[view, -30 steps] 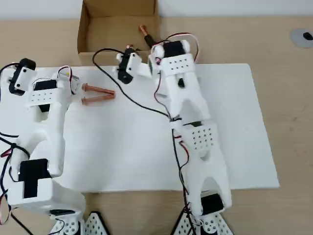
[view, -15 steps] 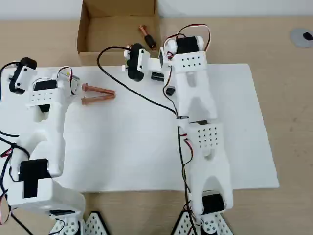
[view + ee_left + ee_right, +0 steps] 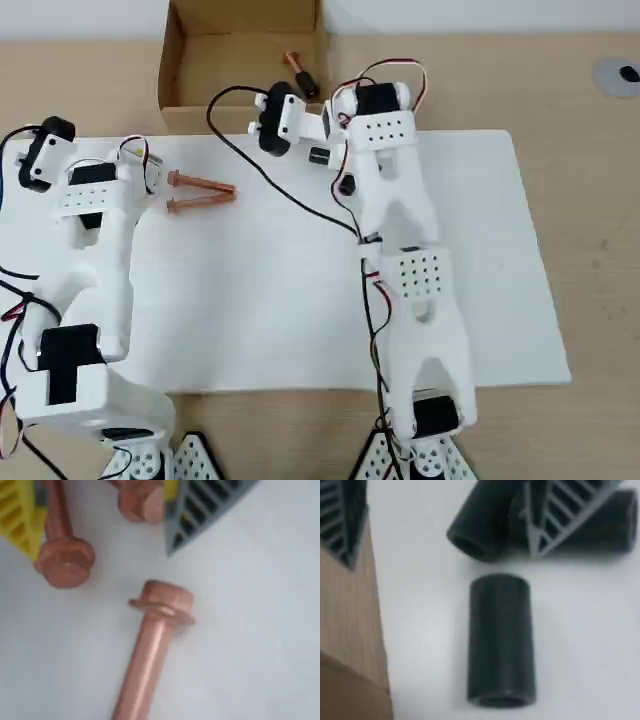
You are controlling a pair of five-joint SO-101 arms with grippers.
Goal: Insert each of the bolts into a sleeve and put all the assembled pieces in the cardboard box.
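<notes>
The cardboard box stands at the far edge, and one bolt in a black sleeve lies inside it. On the white mat two copper bolts lie just beside my left gripper. In the left wrist view that gripper is open, with bolt heads between its fingers and a third bolt beyond them. My right gripper hangs open by the box's front wall, over black sleeves. Its wrist view shows one sleeve lying free and others at its fingertips.
The white mat covers most of the wooden table. The box's front wall is close beside my right gripper. Black cables trail over the mat between the two arms. A small dark object lies at the far right.
My right gripper has stayed close by the box's front wall, with the assembled bolt and sleeve still in the box. The left arm has stayed still.
</notes>
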